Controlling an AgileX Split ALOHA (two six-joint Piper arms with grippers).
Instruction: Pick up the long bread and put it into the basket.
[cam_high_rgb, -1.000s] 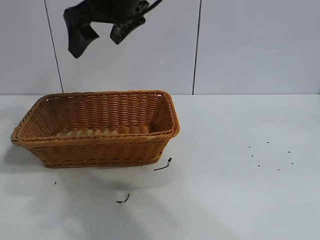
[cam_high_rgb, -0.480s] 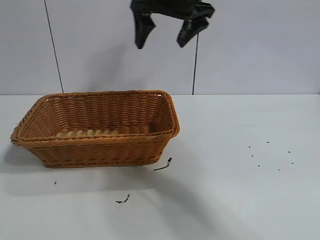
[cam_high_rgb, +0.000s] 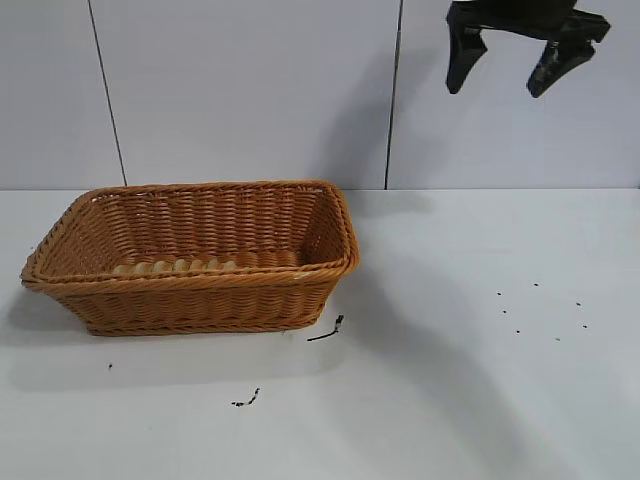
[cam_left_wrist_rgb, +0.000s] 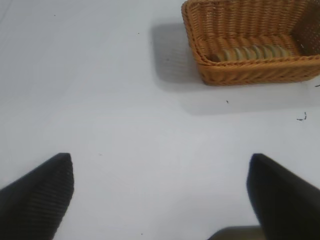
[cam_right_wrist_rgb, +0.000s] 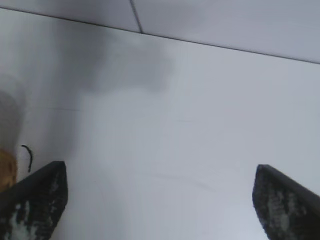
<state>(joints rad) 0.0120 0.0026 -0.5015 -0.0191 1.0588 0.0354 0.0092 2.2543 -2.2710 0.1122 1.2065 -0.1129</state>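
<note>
1. The long bread (cam_high_rgb: 175, 266) lies inside the basket (cam_high_rgb: 200, 300), along its front wall.
2. The right tool (cam_high_rgb: 508, 58) hangs spread and empty, at 2 o'clock from the basket.
3. The left tool (cam_left_wrist_rgb: 160, 195) is spread above bare worktop (cam_high_rgb: 480, 400).
4. Small dark scraps (cam_high_rgb: 327, 331) lie at the basket's 5 o'clock.

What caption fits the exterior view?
Long bread lies in the basket; open, empty right gripper hangs high above bare table.

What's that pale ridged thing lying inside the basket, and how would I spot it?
Find the white table, then the big woven basket on its left side. Along the basket's near wall lies the long bread, a tan loaf with crosswise ridges, and the only thing seen inside.
</note>
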